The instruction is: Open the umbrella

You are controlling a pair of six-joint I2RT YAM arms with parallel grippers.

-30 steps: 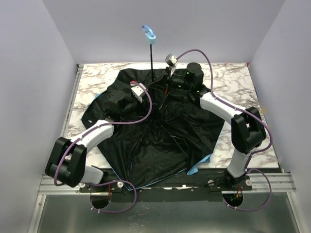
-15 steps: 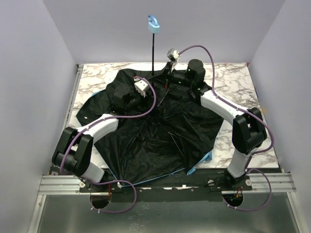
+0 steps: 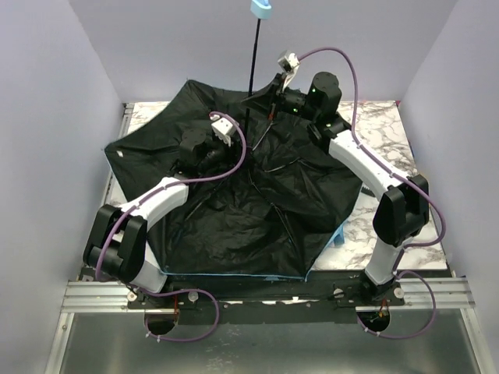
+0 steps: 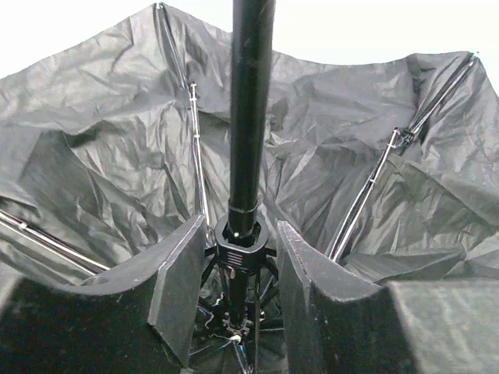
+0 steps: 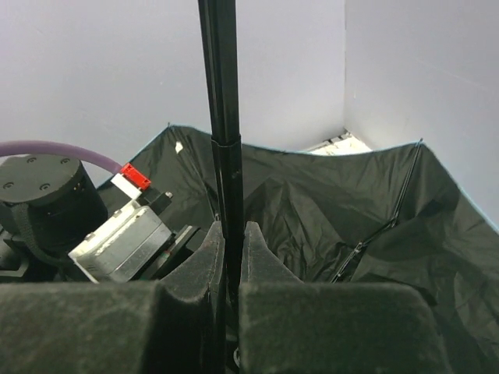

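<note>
Right end effector (image 5: 228,238) pinches the umbrella (image 3: 249,226) shaft, left end effector (image 4: 242,238) clasps its runner, over marbled table (image 3: 378,128) between lilac walls (image 3: 156,47).

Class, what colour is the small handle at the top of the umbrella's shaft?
Light blue; the umbrella handle shows best in the top external view.

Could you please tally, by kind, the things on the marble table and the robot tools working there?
umbrella: 1
tools: 2 (left tool, right tool)
Total: 3
</note>
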